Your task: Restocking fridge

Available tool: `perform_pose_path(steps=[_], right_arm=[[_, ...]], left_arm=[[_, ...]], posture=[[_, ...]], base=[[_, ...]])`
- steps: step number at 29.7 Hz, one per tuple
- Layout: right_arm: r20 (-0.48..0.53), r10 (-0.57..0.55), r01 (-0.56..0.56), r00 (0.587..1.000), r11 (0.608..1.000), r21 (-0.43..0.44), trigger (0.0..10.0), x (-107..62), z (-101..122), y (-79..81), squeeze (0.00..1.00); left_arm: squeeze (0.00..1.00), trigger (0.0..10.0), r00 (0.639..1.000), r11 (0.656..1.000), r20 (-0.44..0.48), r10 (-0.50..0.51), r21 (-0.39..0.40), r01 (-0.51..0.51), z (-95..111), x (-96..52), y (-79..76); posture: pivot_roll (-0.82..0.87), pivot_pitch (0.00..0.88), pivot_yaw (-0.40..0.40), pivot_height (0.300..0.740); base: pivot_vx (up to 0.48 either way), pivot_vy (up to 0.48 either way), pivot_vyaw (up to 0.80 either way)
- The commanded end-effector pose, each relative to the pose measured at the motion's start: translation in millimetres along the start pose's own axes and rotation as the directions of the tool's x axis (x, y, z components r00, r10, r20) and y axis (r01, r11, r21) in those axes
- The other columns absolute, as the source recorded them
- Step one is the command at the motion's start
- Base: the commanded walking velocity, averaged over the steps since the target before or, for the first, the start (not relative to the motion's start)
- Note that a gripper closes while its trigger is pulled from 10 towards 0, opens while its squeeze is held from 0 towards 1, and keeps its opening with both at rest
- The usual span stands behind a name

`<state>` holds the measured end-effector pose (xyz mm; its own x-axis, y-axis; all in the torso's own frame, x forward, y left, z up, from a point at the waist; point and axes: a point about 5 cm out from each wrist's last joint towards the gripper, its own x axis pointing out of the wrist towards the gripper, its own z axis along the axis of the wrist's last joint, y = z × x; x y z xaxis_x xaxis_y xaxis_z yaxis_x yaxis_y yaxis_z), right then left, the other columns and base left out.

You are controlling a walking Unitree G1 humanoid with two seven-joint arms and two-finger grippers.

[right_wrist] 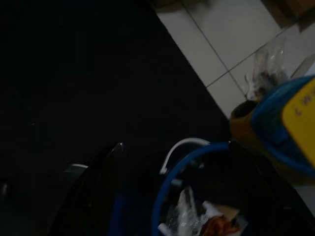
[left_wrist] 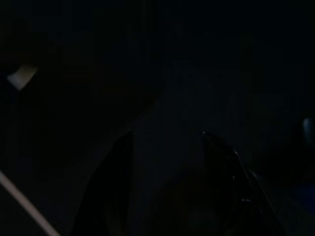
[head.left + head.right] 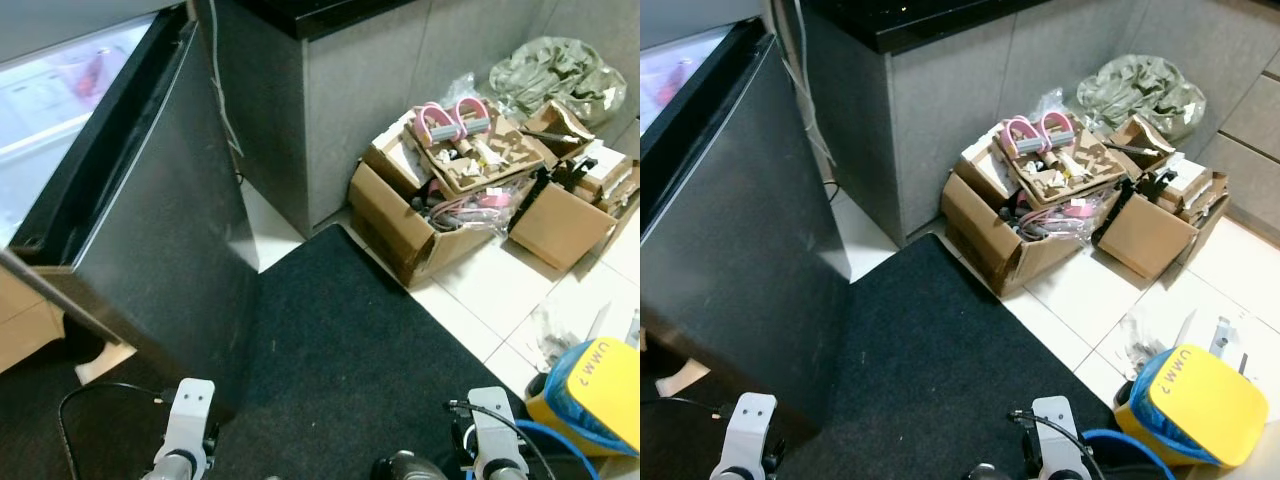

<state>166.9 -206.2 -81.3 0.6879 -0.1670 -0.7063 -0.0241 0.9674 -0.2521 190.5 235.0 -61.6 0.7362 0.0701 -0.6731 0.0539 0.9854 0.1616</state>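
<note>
At the far left I see the fridge (image 3: 60, 120), its black door (image 3: 150, 220) swung open toward me, and the bright white inside with a pale shelf shows behind it. The door's lower corner stands just above my left arm (image 3: 185, 430), which hangs low over the black mat (image 3: 340, 350). In the left wrist view it is very dark; the left gripper (image 2: 167, 147) has its two fingers apart with nothing between them.

Further right, a grey cabinet (image 3: 330, 100) stands with a black top. Beside it, on the white tiles (image 3: 490, 290), lie open cardboard boxes (image 3: 420, 215) full of mixed things, with pink handles on top, and a camouflage bag (image 3: 555, 75) behind them.

My right arm (image 3: 495, 435) hangs low at the mat's edge. The right gripper (image 1: 172, 147) is spread wide, empty, above a blue-rimmed container (image 1: 197, 196) holding packets. Just beside it stands a yellow and blue object (image 3: 595, 385).
</note>
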Motion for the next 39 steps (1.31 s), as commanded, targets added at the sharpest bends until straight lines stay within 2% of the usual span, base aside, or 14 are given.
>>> perform_pose_path(steps=[1, 5, 16, 23, 27, 31, 39], right_arm=[[0.016, 0.009, -0.009, 1.0, 1.0, 0.009, 10.0, 0.8, 3.8, 4.0, 0.0], [0.017, 0.01, -0.01, 1.0, 1.0, 0.009, 10.0, 0.7, 3.9, 4.2, 0.0], [0.019, 0.011, -0.011, 1.0, 1.0, 0.013, 10.0, 0.5, 3.7, 4.5, 0.0], [0.036, 0.021, -0.021, 0.999, 1.0, 0.003, 10.0, 1.2, 7.0, 5.8, 0.0], [0.139, 0.109, -0.094, 0.984, 0.99, -0.106, 10.0, 2.1, 24.5, 19.6, 0.0], [0.166, 0.121, -0.104, 0.979, 0.989, -0.106, 10.0, 3.0, 31.4, 22.9, 0.0], [0.162, 0.092, -0.077, 0.982, 0.992, -0.096, 10.0, 5.1, 35.1, 21.1, 0.0]], left_arm=[[0.0, 10.0, 0.998, 1.0, -0.063, 0.001, 0.0, -0.001, -19.8, -7.2, 0.8], [0.0, 10.0, 0.998, 1.0, -0.066, 0.005, -0.002, -0.006, -20.3, -7.2, 1.1], [0.0, 10.0, 0.998, 1.0, -0.06, 0.007, -0.006, -0.007, -19.0, -6.7, 0.8], [0.0, 10.0, 0.996, 0.998, -0.054, 0.065, -0.002, -0.065, -17.1, -6.6, 7.8], [0.0, 10.0, 0.991, 0.991, -0.044, 0.127, -0.034, -0.129, -13.6, -6.2, 16.4], [0.0, 10.0, 0.988, 0.987, -0.043, 0.151, -0.048, -0.153, -12.6, -6.2, 18.9], [0.0, 10.0, 0.99, 0.989, -0.05, 0.135, -0.051, -0.138, -12.2, -5.2, 16.9]], posture=[[-0.07, 0.174, -0.009, 0.727], [-0.07, 0.174, -0.009, 0.727], [-0.07, 0.175, -0.008, 0.727], [-0.07, 0.175, -0.009, 0.727], [-0.07, 0.175, -0.006, 0.727], [-0.07, 0.175, -0.007, 0.727], [-0.07, 0.177, -0.008, 0.727]], base=[[0.439, 0.0, 0.0], [0.403, 0.0, 0.0], [0.0, 0.0, 0.0], [0.0, 0.0, 0.0], [0.0, 0.0, 0.0], [0.0, 0.0, 0.0], [0.0, 0.0, 0.7]])
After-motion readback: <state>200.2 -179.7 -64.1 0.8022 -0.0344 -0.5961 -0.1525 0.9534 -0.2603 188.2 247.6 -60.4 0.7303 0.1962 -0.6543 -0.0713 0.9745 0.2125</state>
